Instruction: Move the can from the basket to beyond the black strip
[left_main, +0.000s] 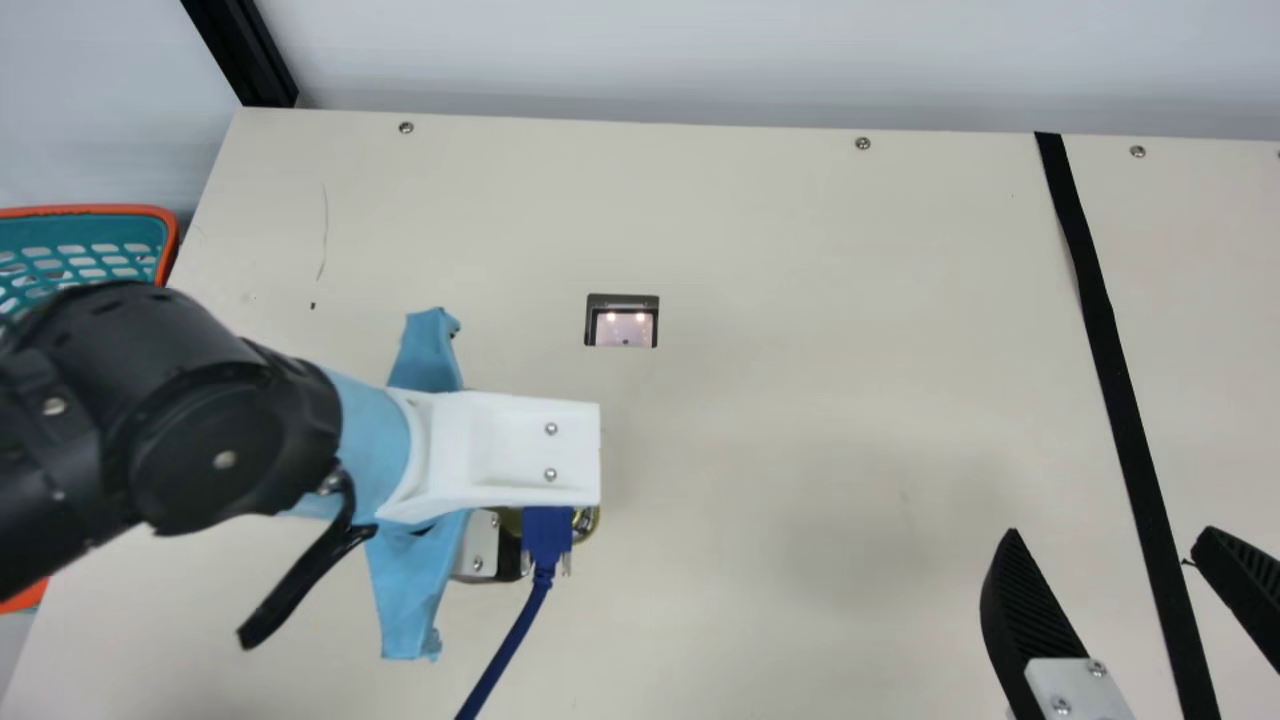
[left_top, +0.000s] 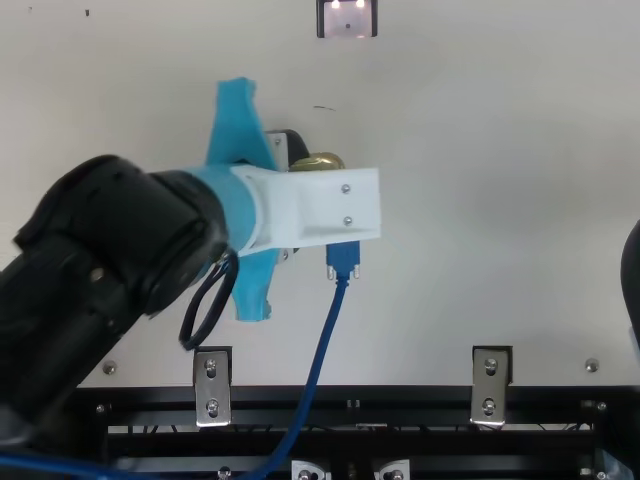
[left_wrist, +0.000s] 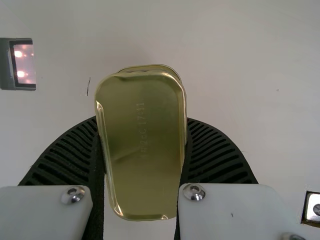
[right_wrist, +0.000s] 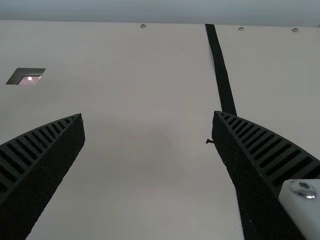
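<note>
A pale wall (left_main: 700, 60) stands behind one cream counter (left_main: 780, 250), with one black post (left_main: 245, 50) at the counter's far left corner.

The left gripper (left_main: 480, 545) is clenched on one gold can (left_wrist: 140, 145), a flat one with rounded corners, gripped by its sides between two black ribbed fingers (left_wrist: 65, 157). That puts the can over the counter's left half, nearer the near edge than the far one; it seems to be held up off the surface, though the height is hard to judge from above. One white mount (left_main: 520, 440) sits over the gripper, and one blue cable (left_main: 515, 635) runs from there toward the near edge.

Farther out, one dark-framed inset (left_main: 622, 322) with two bright spots lies in the counter, between the can and the far edge.

Toward the right edge, one black strip (left_main: 1105, 350) runs from the far edge toward the near one. The can is well apart from it, on its left. The right gripper (left_main: 1108, 545) is released, its two fingers spread, and in the main view the strip passes between them.

One teal basket (left_main: 110, 210) with an orange rim stands just beyond the counter's left edge.
</note>
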